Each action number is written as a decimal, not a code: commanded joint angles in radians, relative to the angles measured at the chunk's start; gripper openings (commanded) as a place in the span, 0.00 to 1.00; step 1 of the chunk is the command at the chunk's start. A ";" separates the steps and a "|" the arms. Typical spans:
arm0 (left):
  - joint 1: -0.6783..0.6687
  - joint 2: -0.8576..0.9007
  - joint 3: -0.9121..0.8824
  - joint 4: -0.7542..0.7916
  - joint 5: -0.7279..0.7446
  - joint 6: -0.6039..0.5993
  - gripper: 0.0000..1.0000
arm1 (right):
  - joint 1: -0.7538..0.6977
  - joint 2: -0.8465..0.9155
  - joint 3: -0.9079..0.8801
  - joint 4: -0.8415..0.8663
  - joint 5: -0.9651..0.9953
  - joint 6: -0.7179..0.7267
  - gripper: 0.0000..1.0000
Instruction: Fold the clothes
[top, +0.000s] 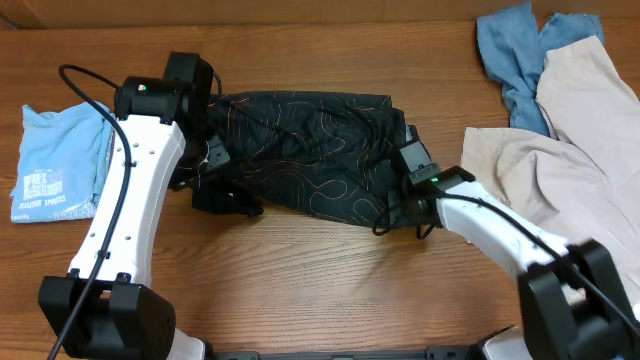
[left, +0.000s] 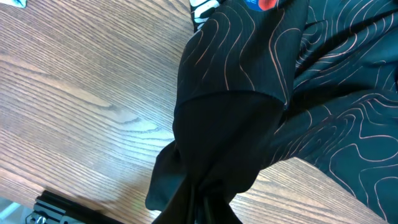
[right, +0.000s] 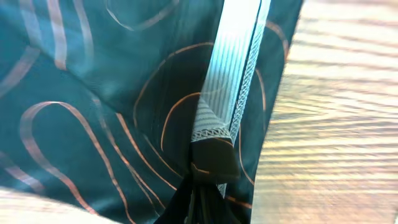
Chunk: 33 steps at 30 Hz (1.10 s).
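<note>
Wood-grain worktop, brown, seen from overhead. Black garment with thin orange contour lines lies crumpled across the middle, long side running left to right.

Left tool sits at the garment's left end. It is closed, with black cloth gathered into a tight bunch where its jaws meet. Its wrist view shows a red label and white lettering at the top edge.

Right tool sits at the garment's right edge, clamped tight on the hem. A pale ribbed strip of the cloth runs down into the pinch.

Light blue T-shirt, folded, white print up, lies well to the left. Beige garment is heaped at far right, with a blue garment behind it, touching.
</note>
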 joint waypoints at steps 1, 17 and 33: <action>-0.003 -0.008 0.016 -0.007 -0.021 0.012 0.17 | -0.006 -0.090 0.037 -0.008 0.014 0.005 0.04; -0.003 -0.008 0.010 -0.103 -0.015 0.029 0.16 | -0.299 -0.126 0.070 -0.257 0.286 0.147 0.04; -0.082 -0.008 -0.327 0.035 0.209 0.043 0.33 | -0.337 -0.136 0.123 -0.222 0.274 0.140 0.04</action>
